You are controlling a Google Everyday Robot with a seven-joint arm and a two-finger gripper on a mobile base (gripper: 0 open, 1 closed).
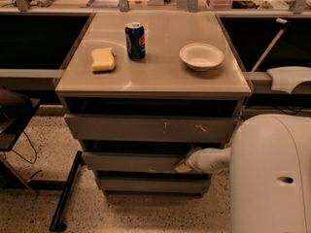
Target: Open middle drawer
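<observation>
The cabinet has three grey drawer fronts. The top front [146, 128] carries white scratch marks. The middle drawer [129, 162] is the plain grey front below it, standing slightly out from the bottom front [150, 184]. My gripper [183, 166] is at the right end of the middle drawer's front, touching its top edge, at the end of my white arm [210, 160].
On the cabinet top [155, 76] stand a yellow sponge [103, 59], a blue soda can [135, 41] and a white bowl [201, 56]. My white base [272, 174] fills the lower right. A black stand leg [65, 193] lies on the floor at left.
</observation>
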